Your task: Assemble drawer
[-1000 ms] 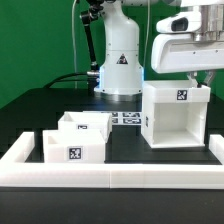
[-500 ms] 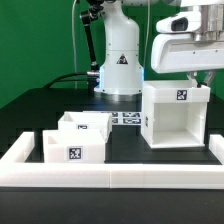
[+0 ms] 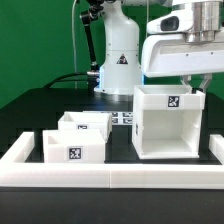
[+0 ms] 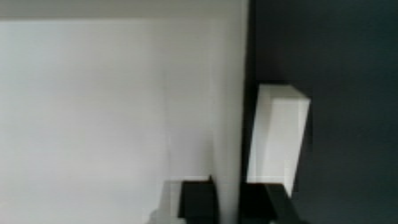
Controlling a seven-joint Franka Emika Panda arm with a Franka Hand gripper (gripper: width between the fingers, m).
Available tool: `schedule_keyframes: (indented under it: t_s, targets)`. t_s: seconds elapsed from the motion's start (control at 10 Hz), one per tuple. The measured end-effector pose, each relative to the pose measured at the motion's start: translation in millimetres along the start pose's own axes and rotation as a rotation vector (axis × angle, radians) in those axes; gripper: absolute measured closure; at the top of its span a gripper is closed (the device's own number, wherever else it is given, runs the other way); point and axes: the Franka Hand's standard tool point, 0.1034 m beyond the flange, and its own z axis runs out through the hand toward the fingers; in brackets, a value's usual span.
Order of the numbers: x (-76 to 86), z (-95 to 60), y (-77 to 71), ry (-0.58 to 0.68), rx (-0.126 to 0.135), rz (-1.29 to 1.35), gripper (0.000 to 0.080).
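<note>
The big white drawer casing (image 3: 165,125), an open-fronted box with a marker tag on its top rim, stands upright at the exterior view's right. My gripper (image 3: 190,82) comes down from above and is shut on the top of its right side wall. In the wrist view my gripper (image 4: 231,200) has a dark finger (image 4: 196,202) on each side of the thin white wall (image 4: 233,140). The casing's broad white panel (image 4: 107,100) fills one side. Two small open white drawers (image 3: 75,140) stand one behind the other at the exterior view's left.
A low white fence (image 3: 110,176) runs along the table's front and both sides. The arm's white base (image 3: 120,62) stands at the back, with the marker board (image 3: 125,117) on the black table in front of it.
The casing, held in my gripper, has moved toward the camera and slightly to the exterior view's left. It looks larger. The small drawers have not moved.
</note>
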Motion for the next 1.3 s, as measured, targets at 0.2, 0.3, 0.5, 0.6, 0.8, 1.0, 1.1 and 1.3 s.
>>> schedule_keyframes:
  t_s: [0.2,0.3,0.5,0.6,0.8,1.0,1.1,1.3]
  targets:
    - [27.4,0.9,8.4,0.028,0.0,0.019,0.0762]
    - [38.8,1.4,10.9,0.039,0.001,0.026,0.0762]
    - [58.8,2.5,13.8,0.062,0.003,0.033,0.0762]
    - [62.6,2.3,15.0,0.069,0.003,0.041,0.0762]
    - [62.3,1.8,13.6,0.07,0.004,0.048,0.0762]
    - [63.4,1.1,11.6,0.073,0.013,0.164,0.0762]
    - [64.0,0.8,11.0,0.076,0.016,0.196,0.0762]
    - [60.1,1.9,11.4,0.042,0.026,0.495,0.0761]
